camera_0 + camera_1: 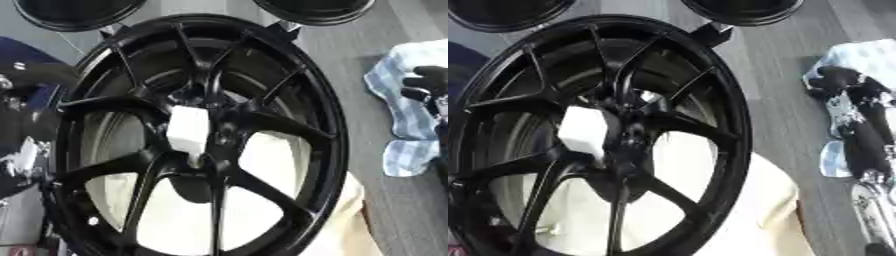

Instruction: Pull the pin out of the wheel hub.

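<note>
The robot's right hand (846, 92) hangs at the right edge of the scene, well apart from the wheel (197, 135), its dark fingers open and grasping nothing, set over a blue checked cloth (407, 107) on the grey floor. Of the left hand, only dark arm parts show at the left edge, and whether its fingers are released or clenched cannot be told. The black wheel stands tilted on a cream sheet (754, 210), and a white block (188, 129), likely the pin, sits at the hub in the middle of the spokes. The risks from here, as a judgement: a reach from so far could strike a spoke, a skewed pull could jam the pin, or the leaning wheel could shift
</note>
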Tool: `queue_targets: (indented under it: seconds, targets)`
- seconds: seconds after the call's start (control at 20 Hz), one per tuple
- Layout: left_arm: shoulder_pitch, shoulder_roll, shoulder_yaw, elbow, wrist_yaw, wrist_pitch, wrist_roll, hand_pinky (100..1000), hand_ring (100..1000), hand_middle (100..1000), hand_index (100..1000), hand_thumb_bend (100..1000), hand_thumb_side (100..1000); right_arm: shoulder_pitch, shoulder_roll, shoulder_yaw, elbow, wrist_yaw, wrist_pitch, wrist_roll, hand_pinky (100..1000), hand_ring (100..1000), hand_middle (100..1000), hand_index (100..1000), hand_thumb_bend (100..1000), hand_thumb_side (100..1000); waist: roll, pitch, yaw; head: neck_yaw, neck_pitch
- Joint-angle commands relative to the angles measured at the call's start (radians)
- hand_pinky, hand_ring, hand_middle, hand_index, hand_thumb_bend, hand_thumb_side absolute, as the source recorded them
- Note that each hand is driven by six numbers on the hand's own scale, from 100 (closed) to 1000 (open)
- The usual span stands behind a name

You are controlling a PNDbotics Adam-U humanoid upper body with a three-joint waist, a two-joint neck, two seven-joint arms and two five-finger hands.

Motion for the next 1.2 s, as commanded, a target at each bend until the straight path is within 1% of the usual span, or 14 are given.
queue_targets:
  seconds: [0.05, 0.2, 0.4, 0.45, 0.6, 0.8, 0.9, 1.05, 1.2]
  targets:
    - [-0.009, 0.102, -0.056, -0.015, -0.050, -0.050, -0.047, 821, 779, 649, 768, 100, 482, 0.003, -0.029, -0.006, -0.013, 0.016, 0.000, -0.002, 751, 731, 699, 574, 323, 453, -0.001, -0.024, 0.000, -0.006, -0.015]
    - [-0.007, 0.180, -0.085, -0.015, -0.098, -0.098, -0.095, 827, 784, 663, 776, 100, 494, 0.006, -0.032, -0.005, -0.013, 0.019, 0.000, -0.001, 751, 731, 699, 574, 323, 454, 0.001, -0.025, 0.000, -0.006, -0.018]
    - [-0.020, 0.287, -0.092, -0.015, -0.163, -0.163, -0.161, 831, 789, 676, 783, 100, 492, 0.009, -0.034, -0.001, -0.013, 0.022, 0.001, 0.002, 751, 731, 698, 573, 321, 455, 0.001, -0.025, 0.001, -0.004, -0.020]
    - [-0.027, 0.312, -0.093, -0.015, -0.179, -0.172, -0.175, 832, 791, 678, 785, 100, 496, 0.009, -0.035, 0.000, -0.013, 0.022, 0.001, 0.003, 751, 731, 698, 573, 321, 455, 0.000, -0.025, 0.001, -0.003, -0.020]
    - [-0.056, 0.384, -0.102, -0.015, -0.224, -0.167, -0.181, 836, 797, 688, 793, 100, 504, 0.009, -0.036, 0.003, -0.013, 0.022, 0.002, 0.006, 751, 731, 699, 573, 319, 456, 0.000, -0.026, 0.000, 0.002, -0.021]
    - [-0.099, 0.477, -0.117, -0.015, -0.266, -0.149, -0.132, 838, 800, 692, 798, 100, 512, 0.009, -0.039, 0.007, -0.013, 0.021, 0.004, 0.010, 751, 730, 699, 573, 318, 457, 0.002, -0.029, -0.004, 0.008, -0.022]
    - [-0.120, 0.524, -0.110, -0.015, -0.257, -0.143, -0.103, 838, 800, 692, 799, 100, 516, 0.010, -0.040, 0.008, -0.013, 0.020, 0.004, 0.012, 751, 730, 698, 573, 318, 457, 0.003, -0.031, -0.007, 0.009, -0.024]
    - [-0.123, 0.597, -0.091, -0.015, -0.219, -0.147, -0.060, 838, 800, 692, 799, 100, 516, 0.008, -0.038, 0.010, -0.013, 0.017, 0.005, 0.014, 751, 730, 698, 573, 318, 457, 0.000, -0.031, -0.012, 0.014, -0.026]
    - [-0.161, 0.671, -0.069, -0.015, -0.174, -0.143, -0.036, 839, 802, 692, 803, 100, 542, 0.009, -0.045, 0.013, -0.013, 0.016, 0.008, 0.016, 751, 730, 698, 572, 319, 457, 0.009, -0.034, -0.014, 0.015, -0.025]
